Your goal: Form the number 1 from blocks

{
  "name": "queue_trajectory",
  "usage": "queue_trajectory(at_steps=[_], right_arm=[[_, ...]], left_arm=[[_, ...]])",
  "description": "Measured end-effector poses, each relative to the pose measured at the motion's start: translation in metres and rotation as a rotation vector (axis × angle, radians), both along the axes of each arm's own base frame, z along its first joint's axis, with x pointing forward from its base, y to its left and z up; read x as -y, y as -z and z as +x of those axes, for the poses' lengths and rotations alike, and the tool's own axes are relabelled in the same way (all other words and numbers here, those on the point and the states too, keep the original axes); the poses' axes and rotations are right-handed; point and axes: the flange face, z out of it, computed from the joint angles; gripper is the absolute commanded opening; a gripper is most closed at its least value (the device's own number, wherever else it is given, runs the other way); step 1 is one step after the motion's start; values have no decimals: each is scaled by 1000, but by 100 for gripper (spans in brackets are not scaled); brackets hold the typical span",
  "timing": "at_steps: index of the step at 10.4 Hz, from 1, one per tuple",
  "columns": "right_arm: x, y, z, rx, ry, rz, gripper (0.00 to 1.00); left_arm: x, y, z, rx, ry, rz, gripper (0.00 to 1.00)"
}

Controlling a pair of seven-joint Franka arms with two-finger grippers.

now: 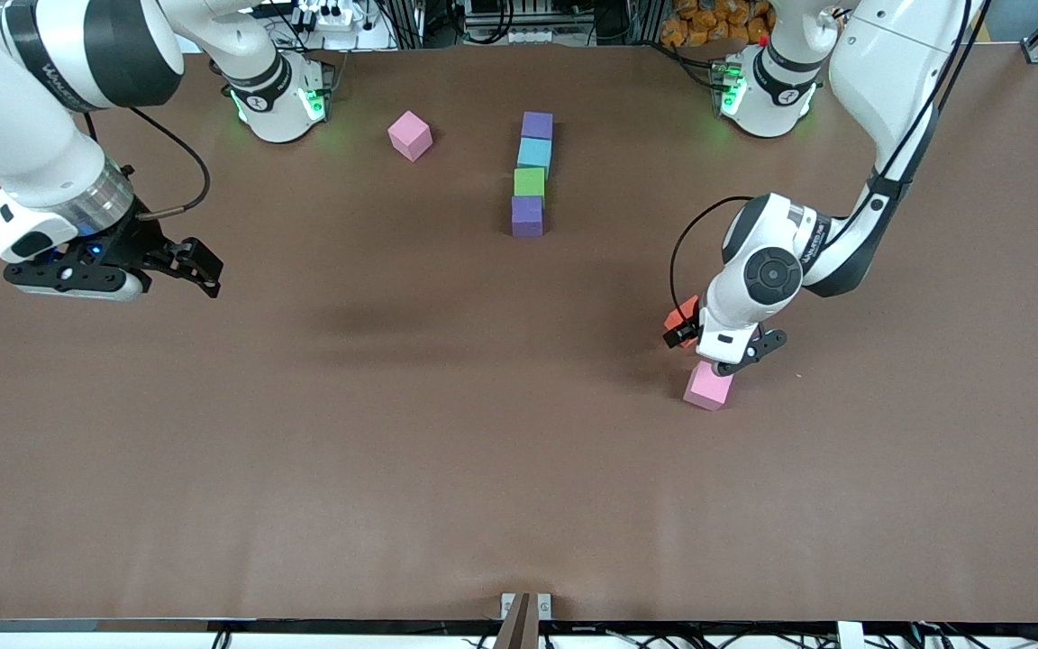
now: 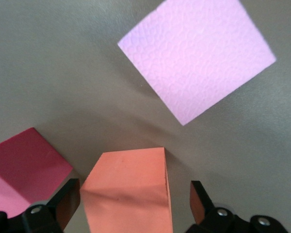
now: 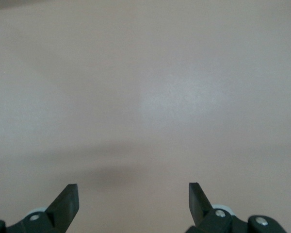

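Four blocks form a touching column in mid-table: purple [image 1: 537, 124], light blue [image 1: 534, 153], green [image 1: 529, 183], purple [image 1: 527, 216]. One pink block [image 1: 410, 135] lies alone toward the right arm's base. My left gripper [image 1: 740, 359] hangs low and open over an orange block [image 2: 128, 189], with a finger on each side and a gap at both. The hand hides part of that block in the front view. Just beside it lie a second pink block [image 1: 708, 386] [image 2: 196, 58] and a red block [image 2: 26, 160]. My right gripper [image 1: 204, 270] [image 3: 133, 199] waits open over bare table.
The brown table mat [image 1: 393, 433] stretches wide between the column and the front camera. A small metal bracket [image 1: 525, 613] sits at the table's near edge. The arm bases [image 1: 280, 99] stand along the edge farthest from the camera.
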Motion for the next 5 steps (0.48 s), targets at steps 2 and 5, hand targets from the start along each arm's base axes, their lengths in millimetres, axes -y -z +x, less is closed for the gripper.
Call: queue_trajectory(at_steps=[2,5], right_arm=[[10,-16,9,20,1,-5,100],[18,-34,27,-2,-5,-21,100]], left_arm=[[1,10,-5,-5,2,-4,0],[15,8,-8,7,27,-13,0]])
